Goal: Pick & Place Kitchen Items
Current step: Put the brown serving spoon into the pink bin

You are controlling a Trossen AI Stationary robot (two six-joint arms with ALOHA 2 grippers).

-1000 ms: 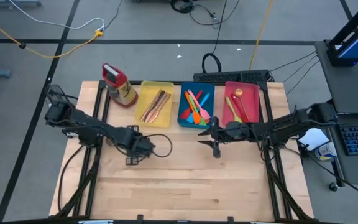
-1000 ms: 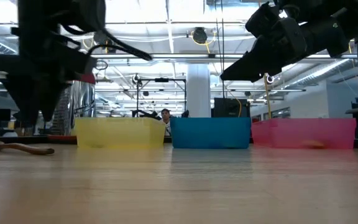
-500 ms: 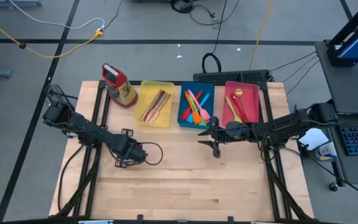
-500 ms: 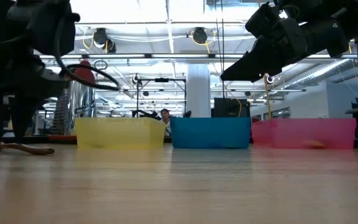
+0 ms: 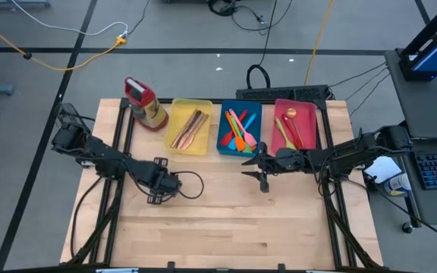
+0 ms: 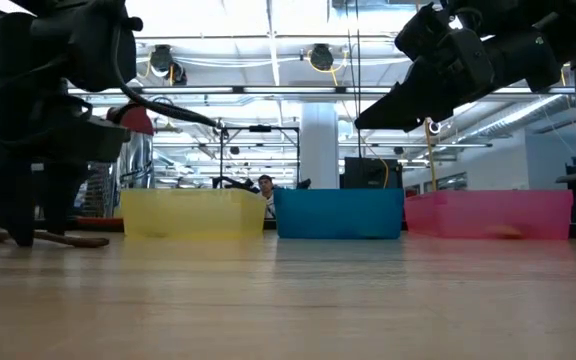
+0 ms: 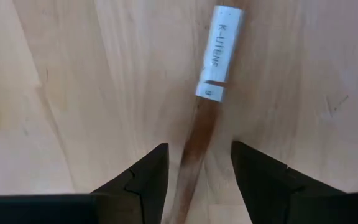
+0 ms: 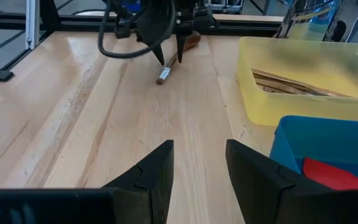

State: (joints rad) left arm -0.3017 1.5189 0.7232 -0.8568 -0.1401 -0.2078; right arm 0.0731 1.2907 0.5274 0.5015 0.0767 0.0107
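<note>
Brown wooden spoon [image 7: 199, 134] lies on the table [image 5: 226, 220], its white handle label reading "K-LITENS", between the left gripper's [image 7: 196, 168] spread fingers. At twelve o'clock, yellow tray [image 5: 205, 106] holds wooden utensils. Right gripper [image 8: 199, 163] hovers, fingers apart.

Left gripper [image 5: 156, 199]: position changed. A second ago it hangs nearer the yellow tray [image 5: 189, 127]; half a second ago it sits farther toward the left counter [image 5: 226, 227] edge; now it stands slightly back toward the centre. In the low view it is lower than a second ago, fingertips [image 6: 20, 236] at the counter, open jaws straddling the wooden spoon [image 7: 197, 140].
</note>
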